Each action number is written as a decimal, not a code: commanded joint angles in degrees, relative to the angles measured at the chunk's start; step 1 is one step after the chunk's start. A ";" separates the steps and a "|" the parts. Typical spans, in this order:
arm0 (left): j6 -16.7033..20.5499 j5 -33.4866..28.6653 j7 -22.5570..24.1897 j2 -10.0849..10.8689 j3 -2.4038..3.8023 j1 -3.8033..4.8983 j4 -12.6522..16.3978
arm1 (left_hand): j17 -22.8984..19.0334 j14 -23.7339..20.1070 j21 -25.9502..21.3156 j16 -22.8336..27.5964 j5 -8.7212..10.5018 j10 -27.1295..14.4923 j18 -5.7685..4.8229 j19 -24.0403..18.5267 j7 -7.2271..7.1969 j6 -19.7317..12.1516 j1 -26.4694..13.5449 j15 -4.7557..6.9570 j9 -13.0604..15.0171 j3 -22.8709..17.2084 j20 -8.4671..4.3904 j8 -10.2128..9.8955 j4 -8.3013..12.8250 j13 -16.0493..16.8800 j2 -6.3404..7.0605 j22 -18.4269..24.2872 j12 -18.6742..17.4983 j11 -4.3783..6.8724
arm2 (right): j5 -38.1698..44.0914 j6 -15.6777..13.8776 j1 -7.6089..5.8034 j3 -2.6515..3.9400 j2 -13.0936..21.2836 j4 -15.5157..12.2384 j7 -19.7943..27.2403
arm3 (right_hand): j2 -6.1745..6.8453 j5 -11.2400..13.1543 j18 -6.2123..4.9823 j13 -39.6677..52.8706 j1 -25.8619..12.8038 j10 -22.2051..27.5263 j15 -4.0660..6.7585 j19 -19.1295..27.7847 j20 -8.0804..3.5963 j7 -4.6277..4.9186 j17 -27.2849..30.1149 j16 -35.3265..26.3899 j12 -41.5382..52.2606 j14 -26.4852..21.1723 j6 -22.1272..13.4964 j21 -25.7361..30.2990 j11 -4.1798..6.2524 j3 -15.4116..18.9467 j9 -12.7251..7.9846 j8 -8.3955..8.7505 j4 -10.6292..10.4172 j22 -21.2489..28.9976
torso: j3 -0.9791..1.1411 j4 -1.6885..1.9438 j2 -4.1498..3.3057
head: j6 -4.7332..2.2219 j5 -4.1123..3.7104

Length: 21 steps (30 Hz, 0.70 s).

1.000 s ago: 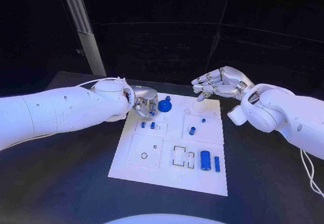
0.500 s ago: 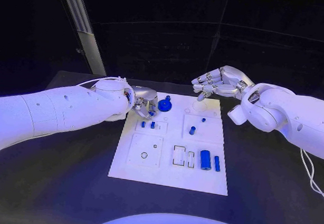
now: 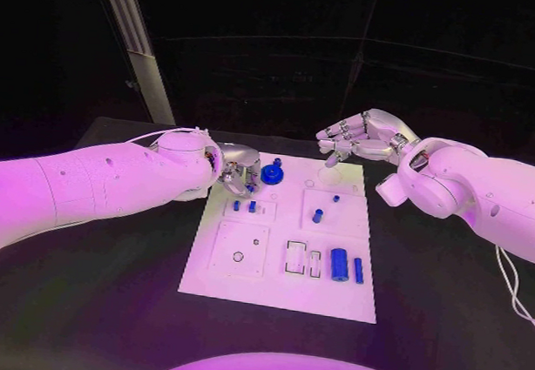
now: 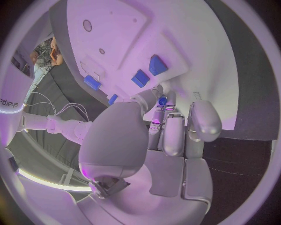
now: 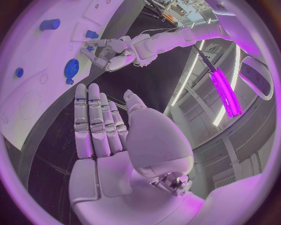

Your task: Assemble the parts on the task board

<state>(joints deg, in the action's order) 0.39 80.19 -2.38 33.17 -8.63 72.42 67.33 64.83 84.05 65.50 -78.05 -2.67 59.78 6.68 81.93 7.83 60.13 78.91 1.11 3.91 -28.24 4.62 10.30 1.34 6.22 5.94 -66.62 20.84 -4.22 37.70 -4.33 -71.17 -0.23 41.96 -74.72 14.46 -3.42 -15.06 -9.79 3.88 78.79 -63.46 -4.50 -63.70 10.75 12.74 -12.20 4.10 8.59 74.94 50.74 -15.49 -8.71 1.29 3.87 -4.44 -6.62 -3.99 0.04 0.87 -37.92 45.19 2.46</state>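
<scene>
The white task board (image 3: 279, 278) lies in the middle of the black table. My left hand (image 3: 236, 170) hovers over the board's far left corner with its fingers curled in. It pinches a small blue part (image 4: 162, 100) between thumb and fingertips. A round blue knob (image 3: 273, 173) stands just to the right of that hand. Two short blue pegs (image 3: 243, 206) stand nearby, with two more pegs (image 3: 318, 215) further right. A thick blue cylinder (image 3: 339, 265) and a slim one (image 3: 359, 271) lie at the board's right. My right hand (image 3: 363, 137) hangs above the far right corner, fingers straight and holding nothing.
Bare black table (image 3: 94, 292) surrounds the board on all sides. A pale upright post (image 3: 134, 47) stands behind the table at the far left. White cables (image 3: 516, 298) trail down beside my right arm.
</scene>
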 commanded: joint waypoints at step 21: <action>-0.92 -0.08 -0.73 -0.73 -0.15 0.04 -0.38 | 0.10 0.93 -0.37 -0.10 -0.03 0.66 -1.00 -0.16 0.26 0.05 -0.36 -0.44 -0.02 -0.01 0.27 -0.71 -0.27 -0.28 -0.57 -0.03 -0.64 -0.06 | -0.05 0.30 -0.10 0.03 0.09 -0.15 0.39 | -0.21 -0.29 -0.72 -0.03 -0.31 0.32 -0.38 -0.19 0.17 0.16 0.09 -0.23 0.34 -0.02 -0.25 0.39 0.05 -0.18 0.02 -0.32 -0.22 0.07 | 0.02 -0.03 -0.01 | 0.23 -0.21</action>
<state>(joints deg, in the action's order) 0.28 80.22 -2.79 32.62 -8.75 72.45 66.84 65.00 84.05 65.50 -78.05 -2.67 60.23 6.68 81.93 7.89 60.20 78.92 1.11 3.97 -28.24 4.62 9.80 1.34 6.00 5.49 -66.70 20.39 -4.20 37.70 -4.32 -71.17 -0.23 42.02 -74.78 14.45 -3.42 -15.06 -9.79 3.88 78.79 -63.46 -4.50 -63.70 10.75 12.74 -12.20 4.10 8.59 74.94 50.74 -15.49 -8.71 1.30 3.87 -4.44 -6.62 -3.99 0.06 0.82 -37.95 45.37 2.28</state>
